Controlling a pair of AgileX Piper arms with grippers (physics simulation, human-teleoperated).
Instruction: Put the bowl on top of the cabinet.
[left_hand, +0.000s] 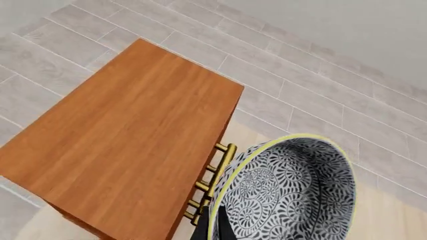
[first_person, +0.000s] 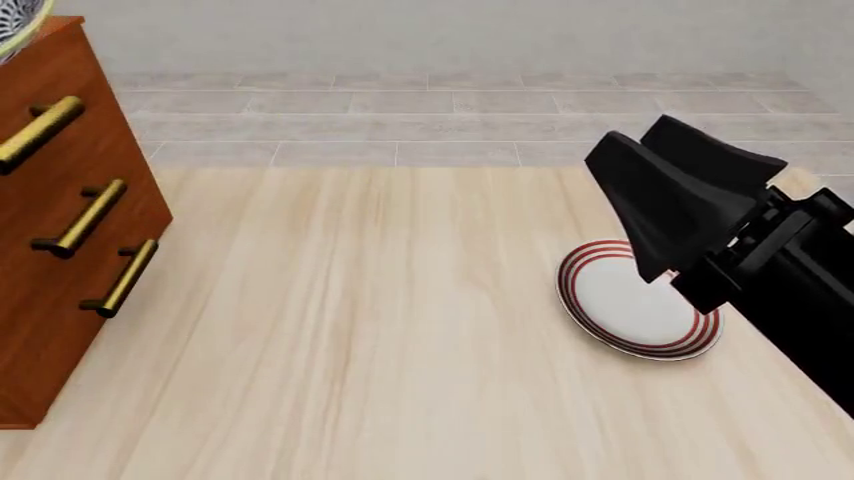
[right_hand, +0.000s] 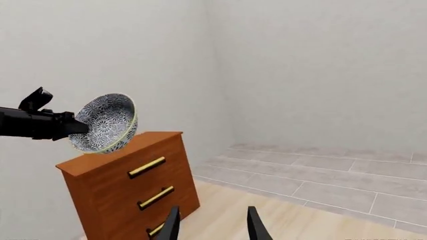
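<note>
The left arm's black fingers pinch the rim of a deep round ceramic bowl patterned in dense dark blue and white florals, with a thin pale yellow-green edge. The bowl hangs tilted in the air, its opening turned sideways, above the front edge of a large reddish-brown wooden drawer cabinet; it does not rest on the cabinet's flat top. Long brass bar handles run down the cabinet's front, just beside the bowl in the left wrist view.

The right arm's fingers are spread apart, holding nothing. In the front view this gripper hovers over a flat white plate with red rings lying on the pale wooden desk, well apart from the cabinet at the left edge. Grey floor tiles lie beyond the desk.
</note>
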